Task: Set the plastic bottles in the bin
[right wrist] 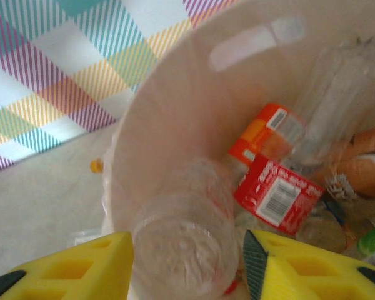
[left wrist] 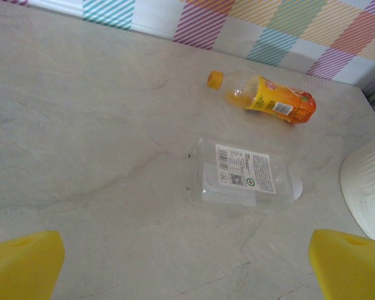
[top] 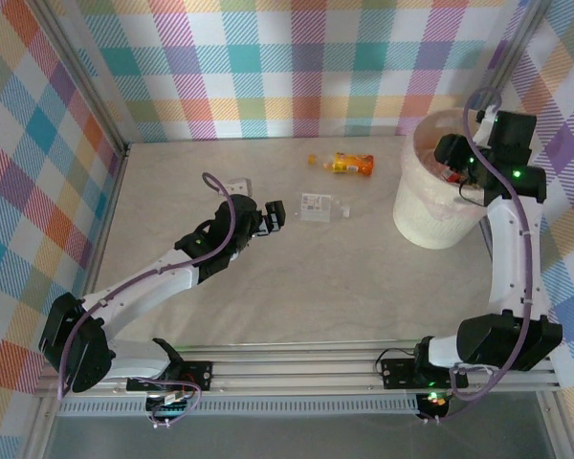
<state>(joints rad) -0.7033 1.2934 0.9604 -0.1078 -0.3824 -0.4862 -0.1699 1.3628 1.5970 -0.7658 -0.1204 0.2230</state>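
Heaped in the bin (right wrist: 175, 106): a red-labelled bottle (right wrist: 278, 194), an orange-labelled bottle (right wrist: 259, 134), crushed clear bottles (right wrist: 337, 87). Above its mouth, right hand (right wrist: 187, 253) clamped on a clear bottle (right wrist: 178, 240). Left hand (left wrist: 187, 269) spread apart over the counter (left wrist: 81, 156), near a white-labelled bottle (left wrist: 244, 178) and an orange bottle (left wrist: 272, 100) lying apart.

A pale beige tabletop (top: 268, 287) with faint marble-like veins takes up the middle of the overhead view. Cloth walls checked in pastel colours close it in: a back wall (top: 297, 67) at 12 o'clock, a left wall (top: 29, 191) at 9 o'clock and a right wall (top: 569, 124) at 3 o'clock. Grey metal posts (top: 91, 76) run along the two far corners, at about 11 and 1 o'clock. A silver slotted rail (top: 306, 368) lies across the near edge at 6 o'clock, with a perforated strip (top: 297, 404) just below it.
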